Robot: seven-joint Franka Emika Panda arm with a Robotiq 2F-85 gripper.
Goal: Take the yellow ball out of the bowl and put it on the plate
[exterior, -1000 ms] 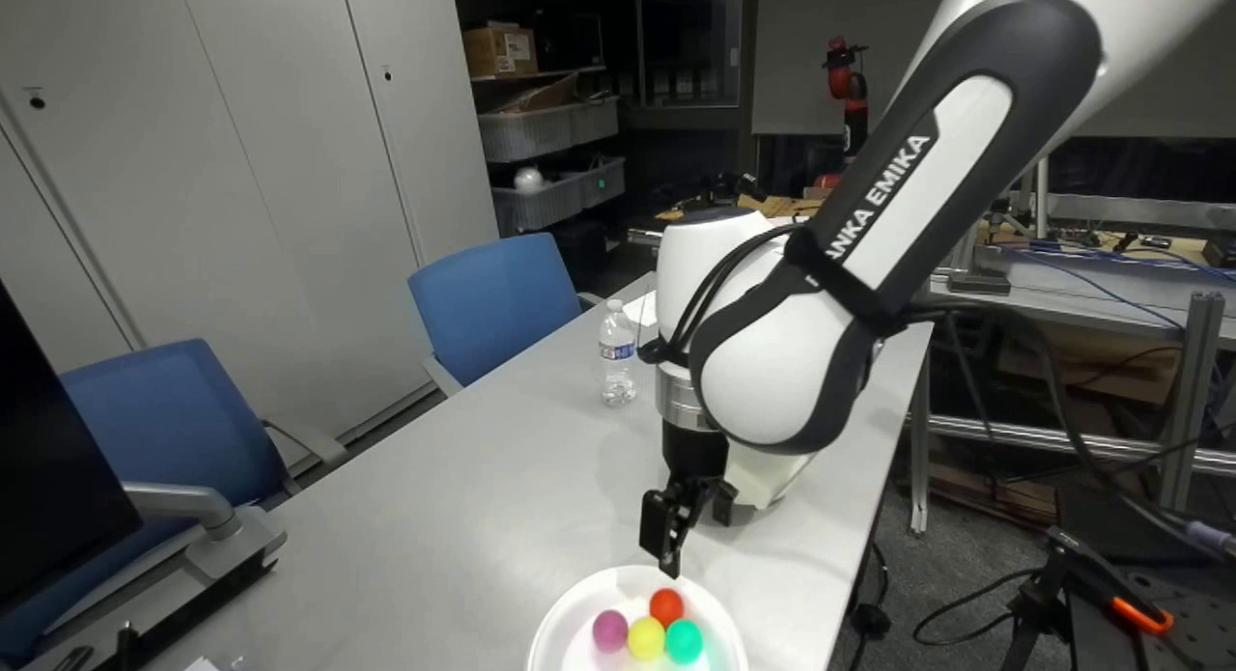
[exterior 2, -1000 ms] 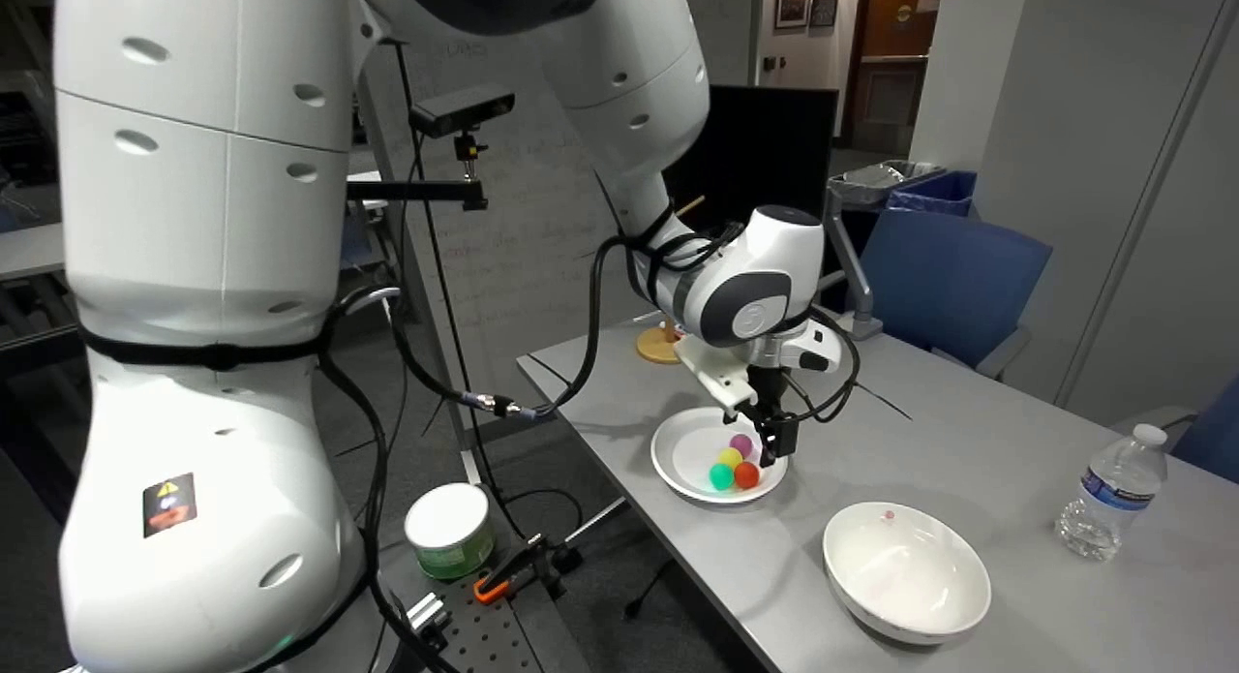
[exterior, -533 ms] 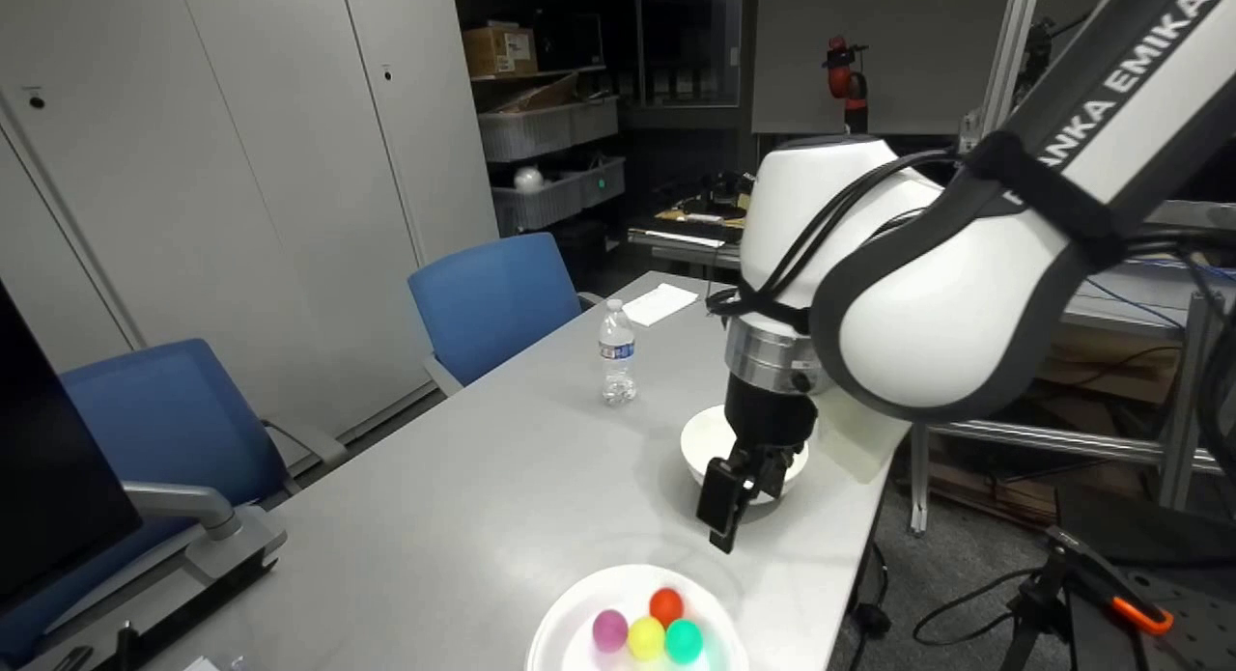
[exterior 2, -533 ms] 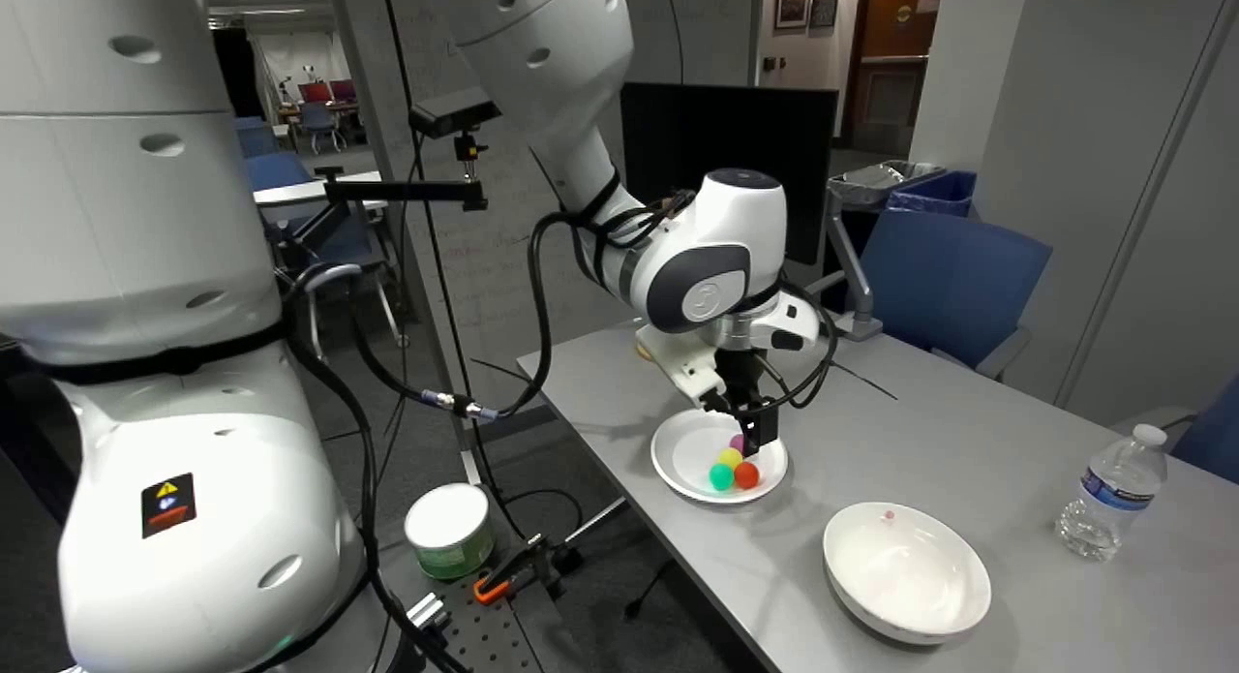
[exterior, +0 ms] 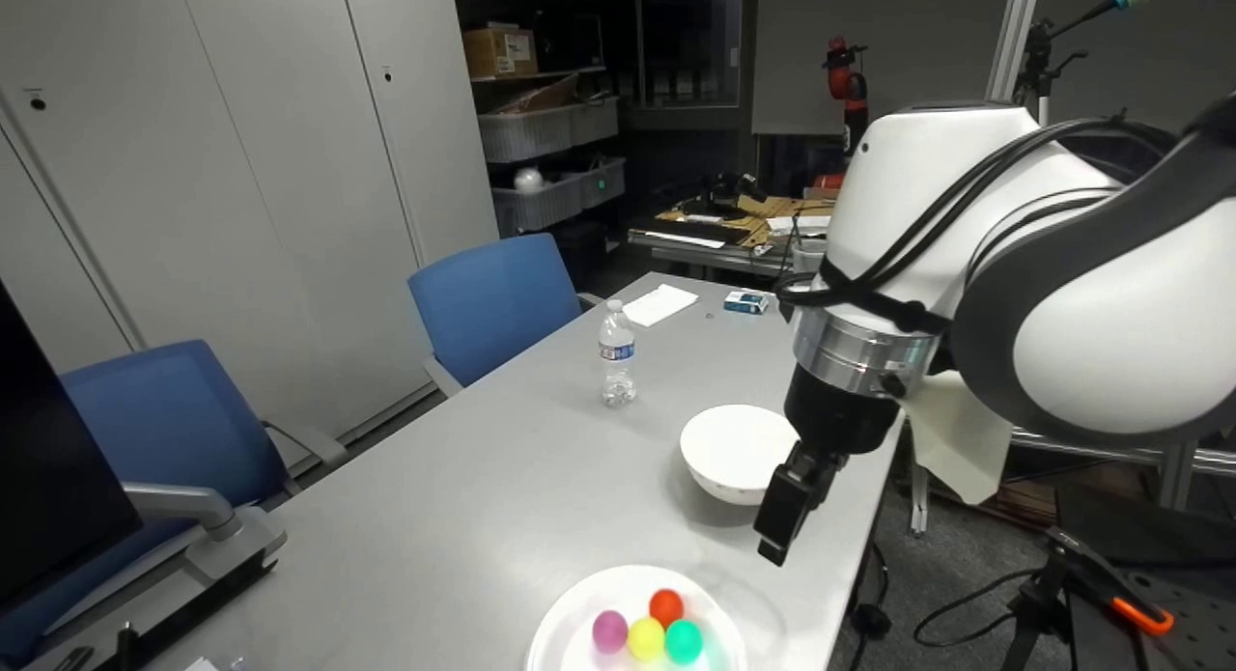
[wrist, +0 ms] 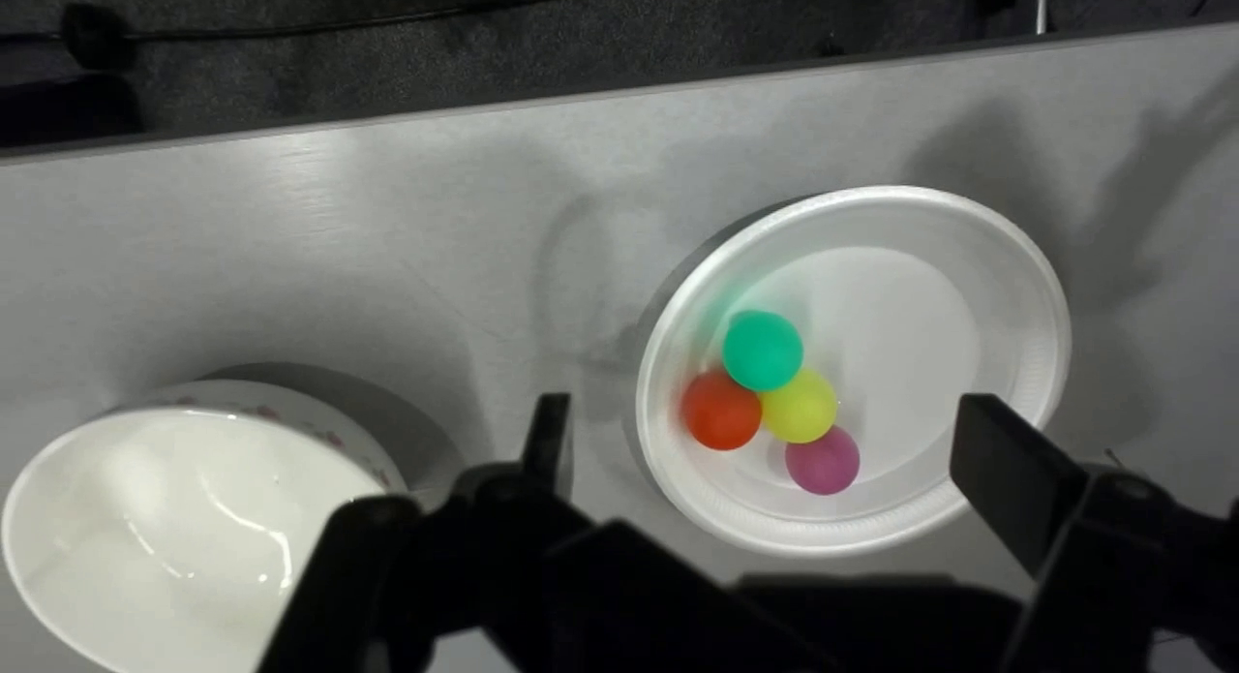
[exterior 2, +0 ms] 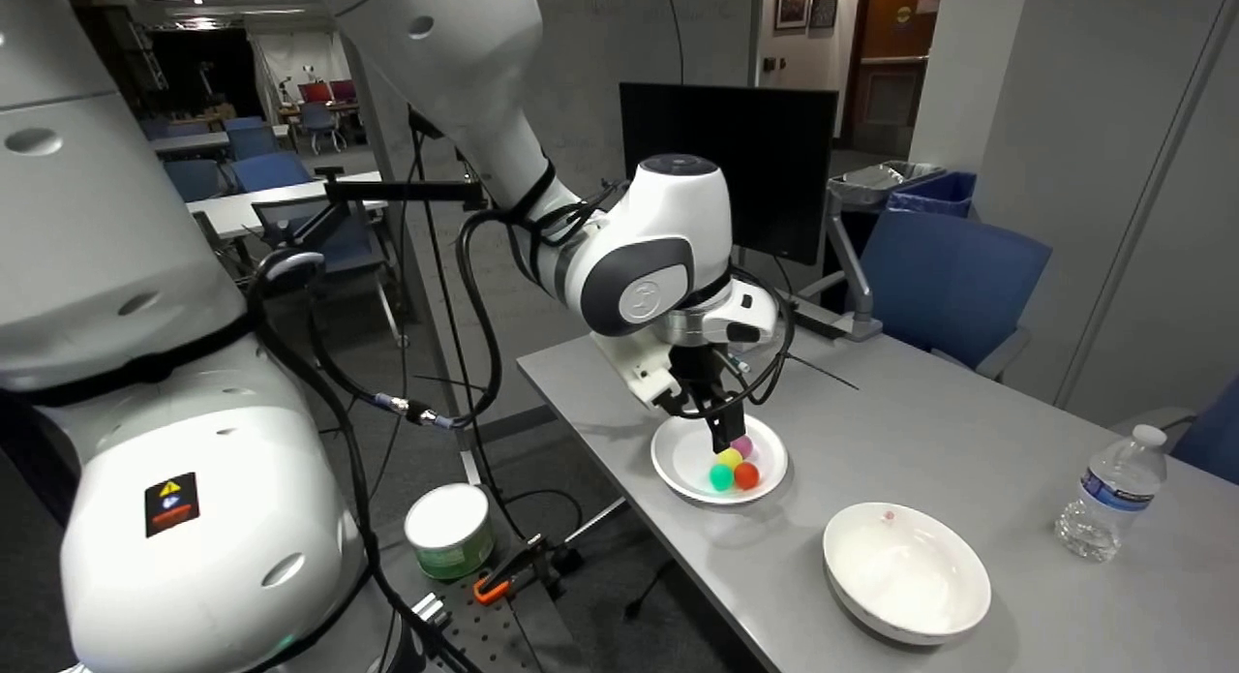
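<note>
White plate [wrist: 939, 324] beneath it, the yellow ball [wrist: 800, 406] lies, in the wrist view, ahead of the gap in our claw [wrist: 765, 426], whose jaws stand wide apart and hold nothing. In an exterior view we see the ball lower and to one side, away from the bowl [exterior: 739, 449]; in an exterior view the claw hangs over the counter [exterior 2: 929, 441], ball just below, so we expect a lift clear. Round, it has no long axis and points nowhere.

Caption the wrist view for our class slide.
Yellow ball on plate with red ball, teal ball and purple ball; bowl nearby, gripper open.
</note>
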